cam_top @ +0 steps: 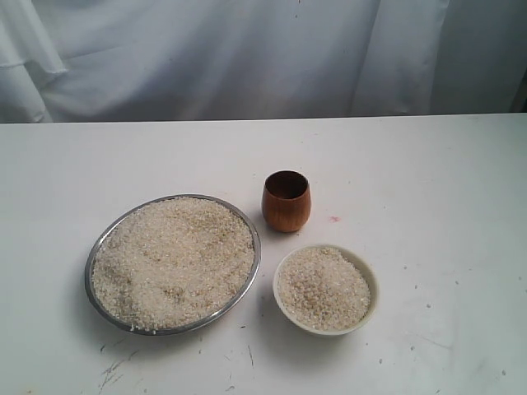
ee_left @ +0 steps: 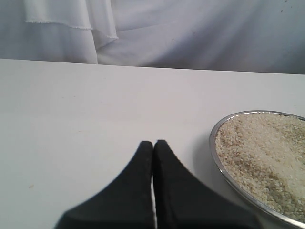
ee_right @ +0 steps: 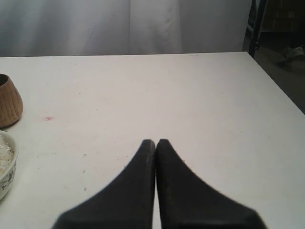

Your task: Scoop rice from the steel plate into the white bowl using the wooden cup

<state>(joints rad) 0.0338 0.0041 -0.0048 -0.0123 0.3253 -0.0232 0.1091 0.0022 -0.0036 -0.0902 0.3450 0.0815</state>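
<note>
**Surveying a white table**

We see a white table (cam_top: 428, 164), scuffed with dark marks (cam_top: 111, 374) along its near edge, a pink spot (cam_top: 333, 219) right of the wooden cup (cam_top: 286, 212). A white cloth (cam_top: 247, 58) hangs behind the far edge. The steel plate (cam_top: 88, 280) sits left, heaped with rice (cam_top: 173, 259); the white bowl (cam_top: 372, 276), also holding grains, stands just right of it, the cup upright beyond them. The left gripper (ee_left: 153, 143) and right gripper (ee_right: 156, 142) are both pressed closed, gripping nothing.
</note>
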